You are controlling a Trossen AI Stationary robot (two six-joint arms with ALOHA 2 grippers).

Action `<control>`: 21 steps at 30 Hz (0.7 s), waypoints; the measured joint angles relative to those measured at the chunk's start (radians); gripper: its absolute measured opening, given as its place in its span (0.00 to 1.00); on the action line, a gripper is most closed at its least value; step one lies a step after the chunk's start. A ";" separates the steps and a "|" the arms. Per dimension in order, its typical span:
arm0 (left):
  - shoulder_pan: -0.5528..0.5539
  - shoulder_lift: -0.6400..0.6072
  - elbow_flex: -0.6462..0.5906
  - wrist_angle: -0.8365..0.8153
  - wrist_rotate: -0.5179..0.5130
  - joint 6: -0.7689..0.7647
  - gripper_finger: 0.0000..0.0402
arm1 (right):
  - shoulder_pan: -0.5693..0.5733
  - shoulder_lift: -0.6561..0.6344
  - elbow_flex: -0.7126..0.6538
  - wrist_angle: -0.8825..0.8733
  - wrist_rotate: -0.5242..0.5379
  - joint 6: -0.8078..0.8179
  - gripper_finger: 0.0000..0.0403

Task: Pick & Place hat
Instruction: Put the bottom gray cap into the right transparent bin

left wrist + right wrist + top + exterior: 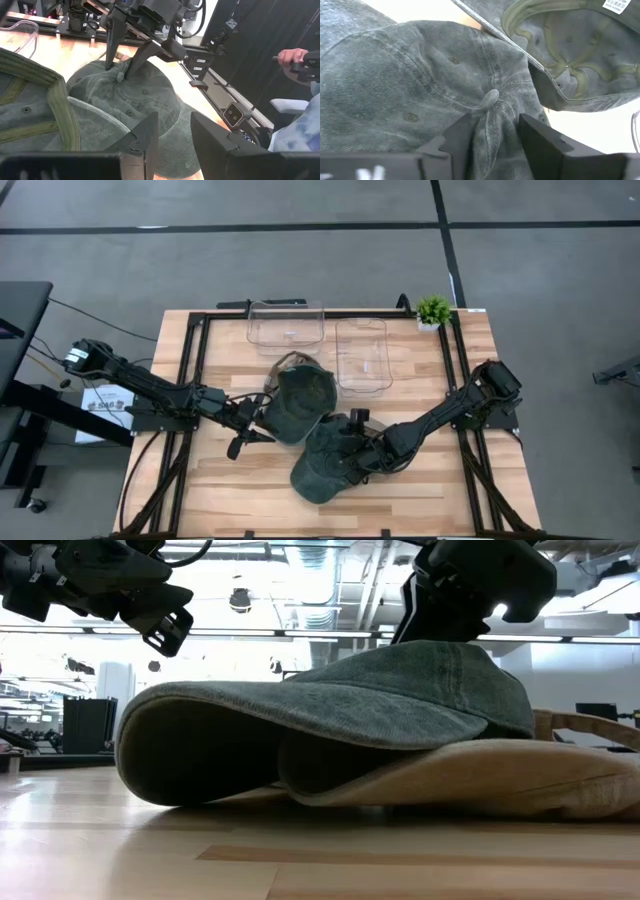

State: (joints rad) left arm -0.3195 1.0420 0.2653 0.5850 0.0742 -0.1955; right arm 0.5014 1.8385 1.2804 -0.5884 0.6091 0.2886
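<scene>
The hat [325,460] lies crown-up at the table's [420,490] centre, toward 6 o'clock, overlapped by a second hat [300,402] lying upside down at its 11 o'clock. We judge the crown is to be pinched because the bunched cloth there gives purchase. The right gripper [492,127] reaches in from 3 o'clock, fingers closing on that fold. The left gripper [172,132], fingers apart and empty, hovers at 9 o'clock.

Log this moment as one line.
right gripper: closing on crown of upright green denim cap | left gripper: open beside upturned green cap
</scene>
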 joint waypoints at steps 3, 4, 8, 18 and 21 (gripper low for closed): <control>0.000 0.000 0.000 0.000 0.000 0.000 0.28 | 0.000 0.000 0.000 0.000 -0.001 0.000 0.28; 0.000 0.000 0.000 0.000 0.000 0.000 0.28 | 0.000 0.000 0.000 0.001 -0.001 0.000 0.26; 0.000 0.000 0.000 0.000 0.000 0.000 0.28 | 0.000 0.000 -0.001 0.017 -0.001 0.000 0.17; 0.000 0.000 0.000 0.000 0.000 0.000 0.28 | 0.000 -0.002 0.073 0.021 -0.088 0.000 0.02; 0.000 0.000 0.000 0.000 0.000 0.000 0.28 | 0.000 -0.002 0.093 0.022 -0.151 0.020 0.02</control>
State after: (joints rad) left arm -0.3191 1.0420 0.2653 0.5850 0.0742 -0.1958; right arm 0.5014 1.8370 1.3731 -0.5664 0.4584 0.3083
